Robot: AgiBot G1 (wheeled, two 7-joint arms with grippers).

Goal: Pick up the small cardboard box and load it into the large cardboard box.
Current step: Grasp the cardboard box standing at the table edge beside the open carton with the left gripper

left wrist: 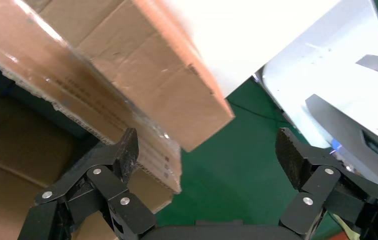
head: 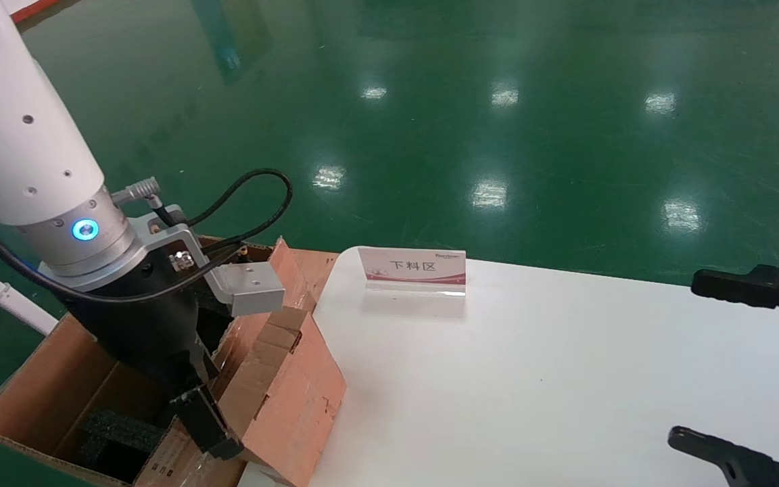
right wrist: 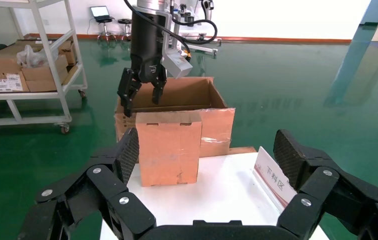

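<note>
The small cardboard box (head: pixel 285 396) stands upright on the left edge of the white table (head: pixel 531 379), right against the large cardboard box (head: pixel 38 385), which sits lower beside the table with black foam (head: pixel 109 433) inside. The right wrist view shows the small box (right wrist: pixel 169 147) in front of the large one (right wrist: pixel 184 92). My left gripper (head: pixel 193 412) is open and empty, low over the large box just behind the small box's top (right wrist: pixel 142 97). In its own view (left wrist: pixel 209 155) one finger (left wrist: pixel 127 152) is beside the taped flap (left wrist: pixel 102 120). My right gripper (head: pixel 686 358) is open and empty over the table's right side.
A white and red sign stand (head: pixel 413 267) sits at the table's far edge, also seen in the right wrist view (right wrist: pixel 274 175). A shelf cart (right wrist: pixel 27 65) with cartons stands far off on the green floor. The table drops off just past the small box.
</note>
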